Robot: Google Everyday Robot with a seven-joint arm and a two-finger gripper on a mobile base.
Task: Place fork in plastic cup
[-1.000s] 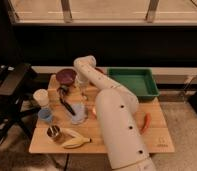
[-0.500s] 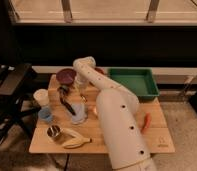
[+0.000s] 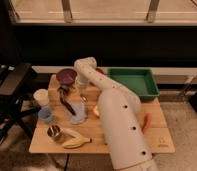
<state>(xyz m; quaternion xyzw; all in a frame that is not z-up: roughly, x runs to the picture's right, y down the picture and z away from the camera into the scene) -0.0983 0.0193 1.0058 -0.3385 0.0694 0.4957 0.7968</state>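
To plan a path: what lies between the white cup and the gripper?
In the camera view, the black utensil lies there; the gripper hangs beside the maroon bowl.

Window (image 3: 107, 9) runs along the top, pale uprights (image 3: 67, 10), bright beyond. Dark wall (image 3: 117, 45) below it, with a pale ledge (image 3: 177, 71) along its foot. Light wooden table (image 3: 159, 142) in the middle (slatted top). Black chair (image 3: 14, 85) at left. Speckled grey floor (image 3: 187, 125). Dim indoor light.

Blurred claw (image 3: 81, 89) over the worktop (image 3: 157, 142), fork near it too small and indistinct, arm (image 3: 122, 125) cut off at the bottom edge
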